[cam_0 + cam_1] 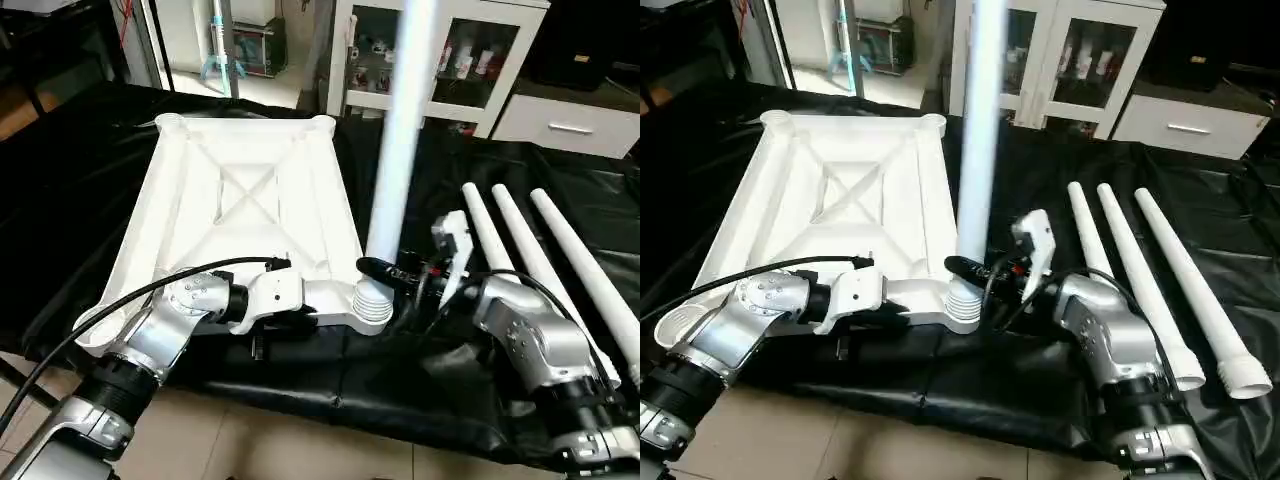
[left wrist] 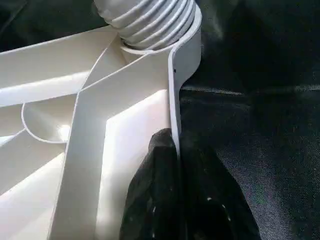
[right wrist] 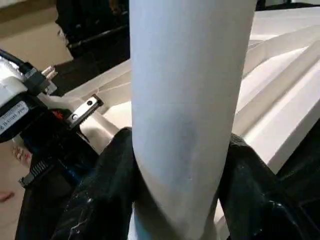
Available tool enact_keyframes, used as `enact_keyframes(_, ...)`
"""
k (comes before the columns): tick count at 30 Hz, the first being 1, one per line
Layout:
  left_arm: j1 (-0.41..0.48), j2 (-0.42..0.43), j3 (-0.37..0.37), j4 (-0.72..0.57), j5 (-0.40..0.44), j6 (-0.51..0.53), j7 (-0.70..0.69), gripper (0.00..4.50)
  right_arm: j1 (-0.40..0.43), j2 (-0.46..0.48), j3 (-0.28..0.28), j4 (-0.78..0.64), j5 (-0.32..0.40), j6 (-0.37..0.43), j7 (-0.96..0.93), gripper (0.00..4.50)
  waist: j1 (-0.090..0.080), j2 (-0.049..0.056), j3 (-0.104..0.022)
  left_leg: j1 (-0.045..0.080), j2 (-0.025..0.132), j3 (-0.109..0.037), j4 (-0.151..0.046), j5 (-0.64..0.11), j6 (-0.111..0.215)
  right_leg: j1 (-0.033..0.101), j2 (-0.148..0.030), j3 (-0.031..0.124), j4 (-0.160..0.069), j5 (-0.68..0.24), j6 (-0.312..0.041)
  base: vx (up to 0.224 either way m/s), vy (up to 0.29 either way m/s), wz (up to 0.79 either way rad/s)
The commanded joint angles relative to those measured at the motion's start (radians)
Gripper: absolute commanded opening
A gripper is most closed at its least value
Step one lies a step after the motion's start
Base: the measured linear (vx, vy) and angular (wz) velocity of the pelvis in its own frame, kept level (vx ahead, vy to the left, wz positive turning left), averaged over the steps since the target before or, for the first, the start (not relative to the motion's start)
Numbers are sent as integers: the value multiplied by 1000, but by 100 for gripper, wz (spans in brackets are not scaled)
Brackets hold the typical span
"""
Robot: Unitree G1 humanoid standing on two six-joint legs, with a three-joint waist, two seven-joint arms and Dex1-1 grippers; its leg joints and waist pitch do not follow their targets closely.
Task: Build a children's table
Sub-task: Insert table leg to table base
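Observation:
The children's table top (image 1: 240,190) lies upside down on the black cloth, its ribbed X-braced underside facing up. One white leg (image 1: 405,130) stands upright in the near right corner socket (image 1: 373,305), its ribbed end at the socket. My right gripper (image 1: 385,268) is closed around this leg just above the socket, with a black finger (image 3: 110,165) on either side. My left gripper (image 2: 176,137) is shut on the thin rim of the top's near edge, just left of that socket. Three more legs (image 1: 1140,280) lie side by side on the cloth to the right.
The black cloth (image 1: 80,180) covers the work surface, and its near edge drops to a tiled floor (image 1: 300,440). A white glass-door cabinet (image 1: 450,50) and a white drawer unit (image 1: 565,125) stand behind. A black cable (image 1: 120,300) runs along my left forearm.

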Motion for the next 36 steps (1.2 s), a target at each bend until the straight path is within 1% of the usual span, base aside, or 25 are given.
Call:
enact_keyframes(1,23,8,-18,19,11,-4,-14,5,57,-23,-31,55,-49,2,-65,191,1,7,-48,4,75,-25,-94,-187,11,39,-87,44,-75,-191,-248,0,0,0)
enact_keyframes(3,24,8,-18,17,11,-2,-14,5,74,-18,-36,41,-38,-9,-77,191,2,8,-49,3,75,-25,-95,-170,20,41,-87,43,-73,-166,-252,0,0,0)
enact_keyframes(5,24,8,-17,17,11,-2,-13,5,85,-12,-41,33,-36,-21,-86,191,2,9,-48,3,75,-24,-95,-178,20,39,-88,43,-75,-177,-253,0,0,0)
enact_keyframes(9,22,7,-16,21,13,-1,-12,5,127,4,-55,7,-34,-47,-104,191,2,9,-47,3,76,-25,-98,-204,12,38,-88,44,-80,-218,-238,0,0,0)
enact_keyframes(12,21,6,-16,23,14,-2,-11,5,150,8,-51,-7,-47,-71,-108,191,2,12,-48,4,76,-25,-99,-193,13,38,-87,43,-80,-197,-238,0,0,0)
enact_keyframes(16,20,5,-17,26,15,-3,-8,5,186,9,-37,-33,-69,-119,-119,191,5,11,-50,3,75,-24,-99,-171,23,41,-87,43,-77,-163,-242,0,0,0)
enact_keyframes(19,19,4,-17,26,15,-2,-7,5,199,13,-40,-44,-65,-126,-126,191,6,11,-48,3,76,-24,-101,-184,24,40,-87,43,-80,-188,-237,0,0,0)
enact_keyframes(21,20,4,-18,26,15,-1,-6,5,215,15,-43,-58,-66,-137,-127,191,5,10,-47,4,76,-25,-102,-201,20,39,-87,44,-83,-219,-231,0,0,0)
enact_keyframes(23,20,4,-18,26,16,-1,-6,5,222,16,-43,-63,-65,-144,-129,191,5,11,-48,4,77,-25,-102,-199,19,38,-88,43,-83,-216,-228,0,0,0)
enact_keyframes(24,20,4,-18,27,16,0,-4,5,238,19,-45,-80,-60,-160,-132,191,6,9,-48,4,76,-25,-102,-192,22,38,-86,43,-82,-204,-227,0,0,0)
enact_keyframes(26,20,3,-18,28,16,0,-3,5,250,16,-36,-87,-65,-174,-135,191,7,10,-49,4,77,-24,-101,-181,25,39,-87,44,-80,-183,-231,0,0,0)
enact_keyframes(28,20,3,-18,28,16,0,-3,5,256,11,-26,-91,-71,-180,-133,191,8,8,-48,3,76,-24,-101,-178,30,40,-87,44,-80,-182,-231,0,0,0)
enact_keyframes(29,20,3,-18,28,16,0,-3,5,261,6,-14,-90,-85,-186,-133,191,8,7,-48,2,76,-24,-101,-179,31,40,-88,44,-81,-189,-230,0,0,0)
enact_keyframes(30,20,3,-18,27,17,1,-3,5,268,-1,2,-93,-101,-193,-126,191,9,9,-47,3,76,-24,-101,-181,29,40,-89,44,-82,-198,-228,0,0,0)
enact_keyframes(32,20,3,-18,27,17,2,-4,5,271,-3,9,-94,-109,-197,-123,191,8,9,-46,2,76,-25,-103,-191,27,39,-87,44,-84,-214,-224,0,0,0)
enact_keyframes(33,19,3,-18,28,17,1,-4,5,271,-4,11,-92,-112,-196,-122,191,8,6,-46,2,76,-25,-103,-196,27,39,-88,44,-84,-224,-220,0,0,0)
enact_keyframes(35,19,3,-18,29,18,1,-3,5,270,-12,26,-88,-130,-203,-118,191,8,7,-46,2,76,-25,-104,-202,26,38,-88,44,-86,-235,-217,0,0,0)
enact_keyframes(36,19,4,-18,29,17,1,-3,5,270,-16,36,-86,-139,-209,-116,191,5,7,-44,2,76,-26,-105,-218,23,37,-87,44,-88,-255,-210,0,0,0)
